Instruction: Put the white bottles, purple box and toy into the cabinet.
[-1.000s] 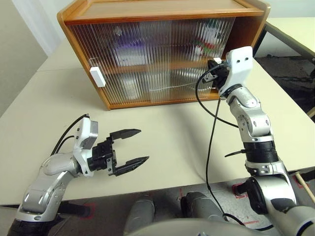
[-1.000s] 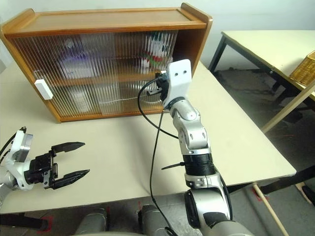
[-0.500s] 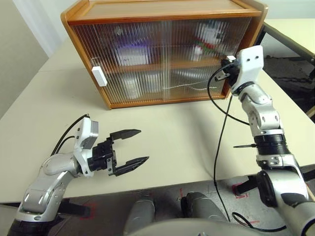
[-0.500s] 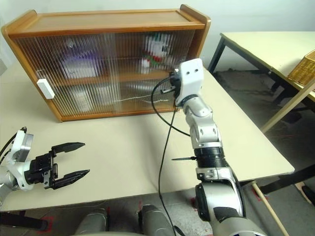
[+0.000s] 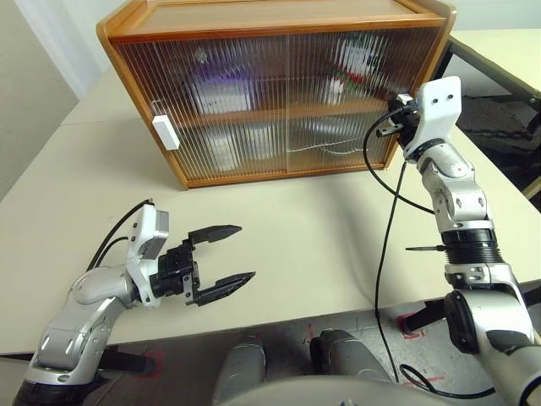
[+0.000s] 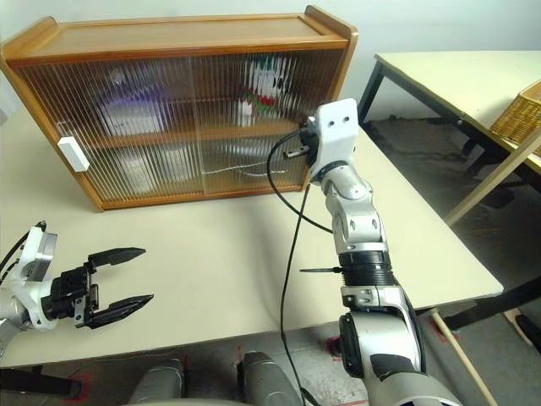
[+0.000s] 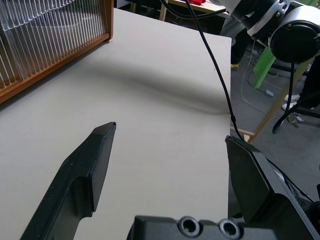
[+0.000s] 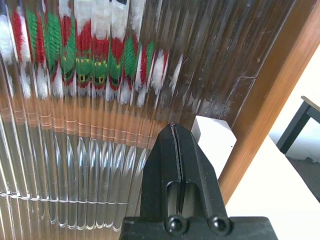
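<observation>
**Q:** Where do things stand, and what are your jaws doing?

**Me:** My right gripper (image 8: 176, 131) has its fingers pressed together, holding nothing, tips just beside the white handle (image 8: 212, 144) at the right end of the cabinet (image 5: 279, 21). In the head view that's about two o'clock from table centre. My left gripper (image 5: 222, 256) hangs over the table (image 5: 304, 228) near seven o'clock, fingers spread wide, empty.

**Q:** And the toy, the box?

**Me:** The toy (image 5: 351, 72) sits on the upper shelf behind the ribbed door (image 5: 338, 101), its red and green blurred by the ribs. A purple shape (image 5: 224, 89), likely the purple box, is at its nine o'clock. The pale blurs I can't settle as bottles.

**Q:** How will that door handle?

**Me:** Light and stiff, I'd judge, but the ribbed panel looks slick (poor for pinching). The handle's edge is the place to push, sliding along the track, not inward.
</observation>
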Action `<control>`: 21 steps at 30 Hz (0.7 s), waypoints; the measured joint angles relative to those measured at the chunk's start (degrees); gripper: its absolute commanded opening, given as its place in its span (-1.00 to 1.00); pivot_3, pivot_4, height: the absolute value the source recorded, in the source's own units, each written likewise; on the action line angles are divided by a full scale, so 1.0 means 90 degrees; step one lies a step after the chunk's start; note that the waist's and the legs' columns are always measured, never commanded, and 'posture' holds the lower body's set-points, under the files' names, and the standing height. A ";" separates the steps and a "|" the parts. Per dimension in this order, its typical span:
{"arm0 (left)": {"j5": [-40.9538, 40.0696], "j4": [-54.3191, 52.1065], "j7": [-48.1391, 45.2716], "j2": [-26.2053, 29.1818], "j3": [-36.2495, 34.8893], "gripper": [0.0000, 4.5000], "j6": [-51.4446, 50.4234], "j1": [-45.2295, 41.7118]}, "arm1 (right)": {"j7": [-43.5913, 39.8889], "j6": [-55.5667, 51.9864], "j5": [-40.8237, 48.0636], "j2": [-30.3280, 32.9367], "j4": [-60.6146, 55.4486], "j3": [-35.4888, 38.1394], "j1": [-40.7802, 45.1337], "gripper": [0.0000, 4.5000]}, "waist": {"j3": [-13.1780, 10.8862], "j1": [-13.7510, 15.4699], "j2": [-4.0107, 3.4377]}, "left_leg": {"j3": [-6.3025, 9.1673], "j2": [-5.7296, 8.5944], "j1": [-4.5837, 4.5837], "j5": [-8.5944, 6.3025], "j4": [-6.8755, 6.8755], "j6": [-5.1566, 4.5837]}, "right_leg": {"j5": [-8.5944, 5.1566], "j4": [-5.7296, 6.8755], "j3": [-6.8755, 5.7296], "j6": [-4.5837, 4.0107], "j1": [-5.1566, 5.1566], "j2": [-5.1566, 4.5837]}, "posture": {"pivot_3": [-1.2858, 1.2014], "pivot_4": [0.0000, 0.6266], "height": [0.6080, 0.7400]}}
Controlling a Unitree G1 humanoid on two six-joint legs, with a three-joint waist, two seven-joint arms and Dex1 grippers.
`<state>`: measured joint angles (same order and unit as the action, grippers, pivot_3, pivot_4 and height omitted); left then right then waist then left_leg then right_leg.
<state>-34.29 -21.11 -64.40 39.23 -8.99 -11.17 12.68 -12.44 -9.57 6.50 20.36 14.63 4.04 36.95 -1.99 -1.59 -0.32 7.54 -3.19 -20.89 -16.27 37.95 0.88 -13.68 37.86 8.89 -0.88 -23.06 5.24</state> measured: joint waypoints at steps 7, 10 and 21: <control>0.0001 0.0026 -0.0030 0.0000 -0.0005 1.00 0.0008 0.0028 | -0.0025 -0.0149 0.0020 -0.0022 -0.0321 0.0001 -0.0073 -0.98 | -0.0003 0.0000 -0.0006 | 0.0001 -0.0002 0.0000 0.0000 -0.0009 0.0000 | -0.0001 0.0000 -0.0001 -0.0002 -0.0005 0.0002 | 0.02 -0.84 1.00; 0.0002 0.0042 -0.0037 0.0000 -0.0008 1.00 0.0018 0.0042 | -0.0036 -0.0273 0.0023 -0.0068 -0.0679 0.0000 -0.0183 -0.98 | -0.0003 -0.0001 -0.0005 | 0.0000 -0.0002 0.0001 0.0000 -0.0013 0.0000 | -0.0002 0.0000 -0.0002 -0.0003 -0.0005 0.0004 | 0.02 -0.85 1.00; -0.0011 0.0139 -0.0137 0.0031 -0.0229 1.00 0.0141 0.0182 | -0.0521 -0.0815 0.0468 -0.0230 -0.2601 -0.0009 -0.1175 -0.42 | 0.0002 -0.0006 0.0002 | -0.0004 0.0012 0.0001 -0.0006 -0.0015 0.0008 | -0.0011 -0.0001 -0.0008 0.0009 -0.0002 0.0011 | 0.01 -0.87 1.00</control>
<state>-34.39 -19.86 -65.63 39.51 -11.05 -9.90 14.31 -17.13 -16.90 10.71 18.28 -8.78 3.96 26.38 -1.97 -1.65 -0.30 7.50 -3.08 -20.88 -16.32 37.81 0.96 -13.78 37.85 8.82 -0.79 -23.08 5.34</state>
